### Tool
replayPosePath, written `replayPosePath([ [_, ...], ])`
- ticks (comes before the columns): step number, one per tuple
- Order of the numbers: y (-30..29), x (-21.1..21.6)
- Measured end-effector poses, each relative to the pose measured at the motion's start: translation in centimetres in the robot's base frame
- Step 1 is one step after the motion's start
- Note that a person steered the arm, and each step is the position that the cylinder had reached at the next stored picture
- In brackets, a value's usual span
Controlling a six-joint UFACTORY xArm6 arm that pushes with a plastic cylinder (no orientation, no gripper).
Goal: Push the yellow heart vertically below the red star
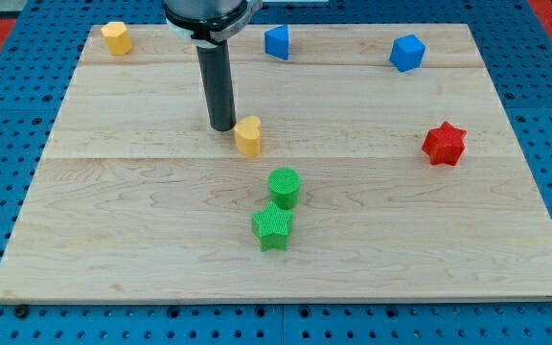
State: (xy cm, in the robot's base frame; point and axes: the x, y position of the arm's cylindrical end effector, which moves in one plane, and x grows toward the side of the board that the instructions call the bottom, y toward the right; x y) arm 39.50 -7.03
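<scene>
The yellow heart [248, 136] lies a little above the middle of the wooden board. The red star [444, 144] lies near the board's right edge, at about the same height in the view. My tip [222, 127] rests on the board just left of the yellow heart, close to it or touching it. The rod rises from there to the arm's dark end at the view's top.
A green cylinder [284, 187] and a green star [272, 227] lie touching below the heart. A yellow block [116, 37] sits at the top left corner. Two blue blocks [276, 42] [407, 52] lie along the top edge.
</scene>
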Motion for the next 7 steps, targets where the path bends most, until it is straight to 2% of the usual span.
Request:
replayPosePath([
  [2, 14.5, 7.4],
  [4, 11.2, 0.3],
  [5, 18.6, 2.9],
  [6, 21.0, 10.2],
  [7, 25.1, 15.5],
])
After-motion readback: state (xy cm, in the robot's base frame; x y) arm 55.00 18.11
